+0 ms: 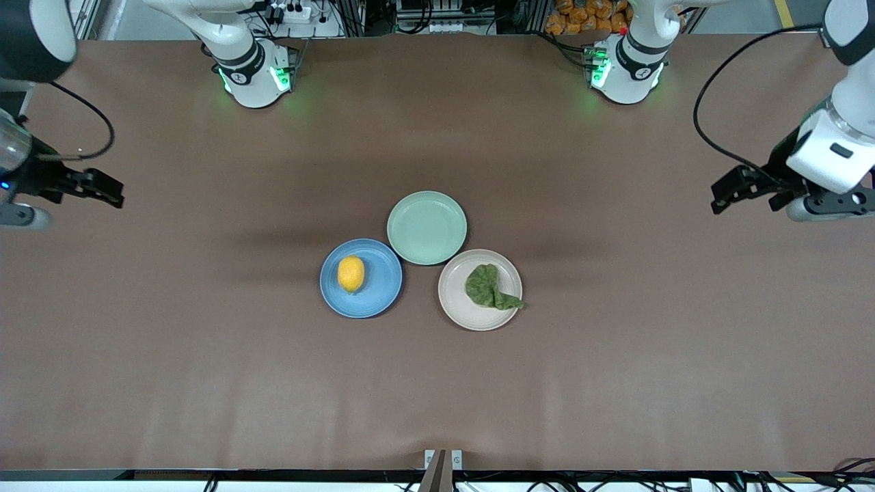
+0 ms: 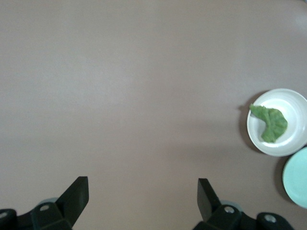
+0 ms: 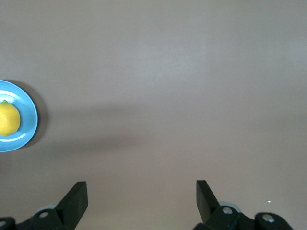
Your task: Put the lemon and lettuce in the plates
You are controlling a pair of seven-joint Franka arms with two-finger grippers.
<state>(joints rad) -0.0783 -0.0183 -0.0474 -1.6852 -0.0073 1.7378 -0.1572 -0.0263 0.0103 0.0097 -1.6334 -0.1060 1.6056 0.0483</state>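
Note:
The lemon (image 1: pixel 351 273) lies in the blue plate (image 1: pixel 379 294) near the table's middle. It also shows in the right wrist view (image 3: pixel 8 120) on the blue plate (image 3: pixel 28 112). The lettuce (image 1: pixel 489 287) lies in the beige-pink plate (image 1: pixel 465 311), its tail over the rim. It also shows in the left wrist view (image 2: pixel 271 123) on the same plate (image 2: pixel 292 103). My left gripper (image 1: pixel 724 195) is open and empty, up over the left arm's end of the table. My right gripper (image 1: pixel 109 191) is open and empty over the right arm's end.
An empty mint-green plate (image 1: pixel 426 227) touches both other plates, farther from the front camera; its edge shows in the left wrist view (image 2: pixel 296 177). Bare brown table (image 1: pixel 615 383) surrounds the plates. A small bracket (image 1: pixel 443 459) sits at the table's near edge.

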